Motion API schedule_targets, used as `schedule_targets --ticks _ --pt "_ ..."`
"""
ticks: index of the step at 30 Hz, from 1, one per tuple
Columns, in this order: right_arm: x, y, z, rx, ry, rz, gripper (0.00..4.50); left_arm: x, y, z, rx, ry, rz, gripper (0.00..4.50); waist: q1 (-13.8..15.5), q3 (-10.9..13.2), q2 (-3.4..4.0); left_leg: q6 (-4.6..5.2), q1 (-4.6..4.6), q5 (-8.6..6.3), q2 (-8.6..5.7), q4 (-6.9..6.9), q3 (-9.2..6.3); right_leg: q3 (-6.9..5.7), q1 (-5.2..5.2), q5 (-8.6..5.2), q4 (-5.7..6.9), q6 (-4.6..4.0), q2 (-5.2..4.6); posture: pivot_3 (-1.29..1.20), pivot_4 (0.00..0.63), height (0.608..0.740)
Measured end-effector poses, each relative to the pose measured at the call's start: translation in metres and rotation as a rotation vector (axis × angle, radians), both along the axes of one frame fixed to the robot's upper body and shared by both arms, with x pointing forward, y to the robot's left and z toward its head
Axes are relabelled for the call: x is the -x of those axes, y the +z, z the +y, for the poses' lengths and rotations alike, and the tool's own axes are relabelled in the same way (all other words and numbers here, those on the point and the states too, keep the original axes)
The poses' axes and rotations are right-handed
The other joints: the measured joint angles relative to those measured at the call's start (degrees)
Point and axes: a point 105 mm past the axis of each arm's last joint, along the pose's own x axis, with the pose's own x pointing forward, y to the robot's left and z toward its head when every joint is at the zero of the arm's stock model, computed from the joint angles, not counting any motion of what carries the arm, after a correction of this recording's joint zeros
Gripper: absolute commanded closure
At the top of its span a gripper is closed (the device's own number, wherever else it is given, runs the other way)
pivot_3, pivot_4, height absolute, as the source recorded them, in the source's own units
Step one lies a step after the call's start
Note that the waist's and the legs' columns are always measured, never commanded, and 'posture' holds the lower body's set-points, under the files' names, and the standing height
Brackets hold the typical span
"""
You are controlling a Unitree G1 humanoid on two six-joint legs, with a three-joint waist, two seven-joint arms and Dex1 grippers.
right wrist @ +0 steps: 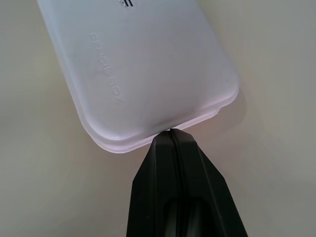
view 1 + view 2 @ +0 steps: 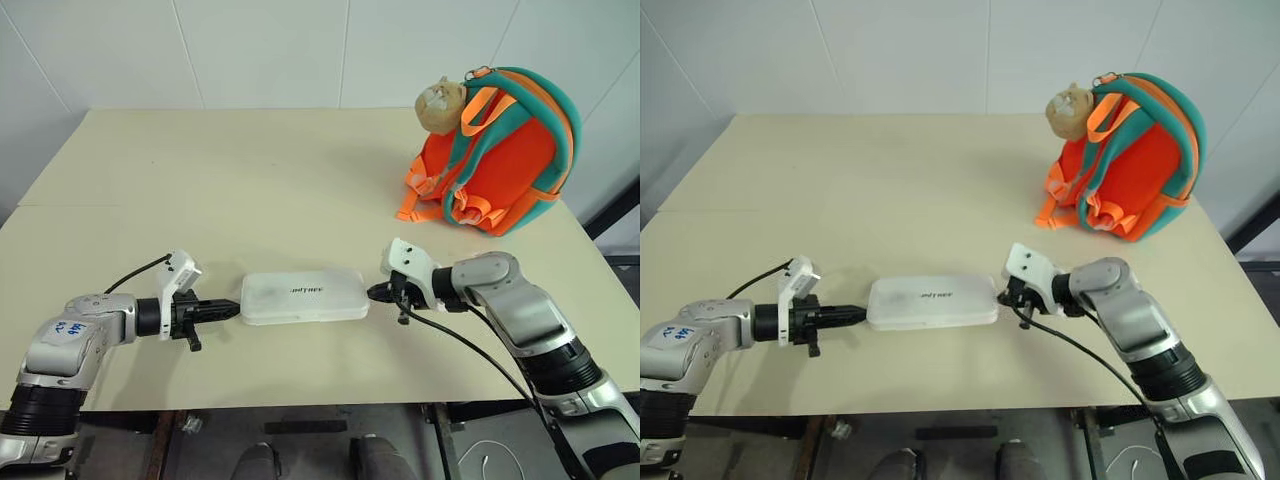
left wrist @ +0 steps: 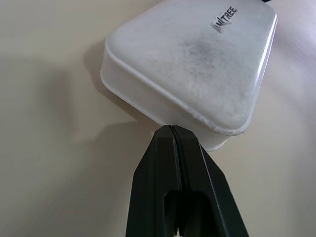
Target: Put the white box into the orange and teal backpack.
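White box (image 2: 303,297): flat, thin, rounded corners, dark lettering.

We see a pale beige table (image 2: 300,180) set against a white wall, carrying two things. A flat white box (image 2: 303,297) lies lengthwise near our front edge, its dark lettering face up. Well apart from it, at the far right corner, an orange and teal backpack (image 2: 505,165) stands upright, a tan plush head at its top.

The white box (image 3: 197,64) bears dark lettering "NITREE"; embossed "PENCIL BOX" too.
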Motion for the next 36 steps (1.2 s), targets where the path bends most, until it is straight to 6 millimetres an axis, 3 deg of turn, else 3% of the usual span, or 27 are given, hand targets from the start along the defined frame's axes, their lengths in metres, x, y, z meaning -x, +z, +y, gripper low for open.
schedule_targets --ticks 14,30,36 --pt "0.035 -0.003 -0.009 0.036 0.060 0.097 4.50 0.020 -0.005 -0.008 -0.055 -0.077 0.061 4.49 0.1 0.0 -0.02 0.02 0.00 -0.01 -0.01 -0.02 -0.03 0.00 0.02 0.00 -0.07 0.00 0.00 0.00 0.150 0.740" --pt "0.035 -0.004 -0.011 0.044 0.063 0.080 4.50 0.031 -0.012 -0.009 -0.063 -0.092 0.103 4.49 1.2 0.0 -0.04 0.02 -0.01 -0.01 -0.01 -0.01 -0.04 0.00 0.03 -0.01 -0.10 -0.01 0.01 0.00 0.150 0.740" --pt "0.030 -0.007 -0.023 0.079 0.039 0.070 4.50 0.025 -0.002 -0.004 -0.062 -0.054 0.047 4.49 1.2 0.0 -0.04 0.03 0.00 -0.02 -0.01 -0.01 -0.04 0.00 0.04 0.00 -0.11 -0.01 0.01 0.00 0.150 0.740"
